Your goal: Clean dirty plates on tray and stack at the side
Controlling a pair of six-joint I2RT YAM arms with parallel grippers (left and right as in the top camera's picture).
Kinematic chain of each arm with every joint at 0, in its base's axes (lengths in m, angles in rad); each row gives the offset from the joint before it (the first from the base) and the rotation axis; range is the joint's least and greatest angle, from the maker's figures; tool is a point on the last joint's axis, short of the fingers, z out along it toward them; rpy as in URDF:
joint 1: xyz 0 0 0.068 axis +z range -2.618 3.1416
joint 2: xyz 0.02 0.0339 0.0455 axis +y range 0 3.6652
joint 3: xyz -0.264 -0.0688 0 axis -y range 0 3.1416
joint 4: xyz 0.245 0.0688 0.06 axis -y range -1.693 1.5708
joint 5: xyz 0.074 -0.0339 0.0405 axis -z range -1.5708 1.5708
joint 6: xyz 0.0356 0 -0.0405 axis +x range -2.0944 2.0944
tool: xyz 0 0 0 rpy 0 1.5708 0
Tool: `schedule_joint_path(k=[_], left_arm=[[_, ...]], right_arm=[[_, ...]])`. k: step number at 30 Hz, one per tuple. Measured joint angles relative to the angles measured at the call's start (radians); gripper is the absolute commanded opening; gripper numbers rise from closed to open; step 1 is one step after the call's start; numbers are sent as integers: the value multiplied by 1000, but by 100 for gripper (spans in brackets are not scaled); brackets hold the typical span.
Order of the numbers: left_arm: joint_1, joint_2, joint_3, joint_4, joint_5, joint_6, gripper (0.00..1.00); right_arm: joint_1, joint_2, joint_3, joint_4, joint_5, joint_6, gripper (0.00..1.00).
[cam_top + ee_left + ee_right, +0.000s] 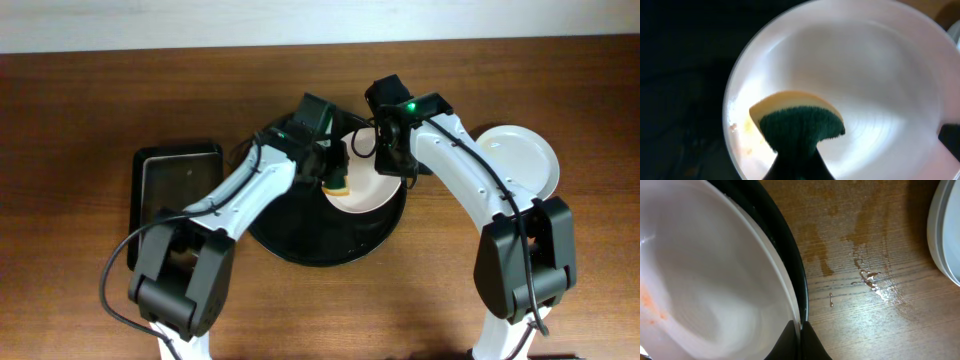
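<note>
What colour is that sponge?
The sponge is yellow with a green scouring face; left wrist view.

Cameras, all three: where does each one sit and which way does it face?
Overhead: above the table, looking straight down; left arm and right arm show around the round black tray.
Left wrist: on the left gripper, facing down at the sponge it pinches over the dirty plate.
Right wrist: on the right gripper, facing down along that plate's rim, wet table beyond.
Shared: all see this plate.
</note>
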Motion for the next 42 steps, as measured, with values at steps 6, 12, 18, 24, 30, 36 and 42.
schedule_joint_path(k=[6,12,18,24,30,36,42], left_arm=[[-56,99,-31,148,-8,-48,0],[-11,126,-16,94,-11,-98,0],[44,136,-15,57,-27,-108,0],[91,148,72,-105,-67,-73,0],[112,119,116,-189,-111,-19,0],[112,33,117,-243,-117,50,0],[112,31,117,-251,-135,135,1]], right_arm=[[-4,3,-4,-3,21,0,4],[-4,4,-8,-4,34,-1,4],[0,4,-8,0,26,-1,4],[5,4,-8,-17,56,-1,4],[4,4,-8,7,51,-63,22],[2,11,-8,128,-322,-249,45],[2,180,-8,179,-405,-167,31]])
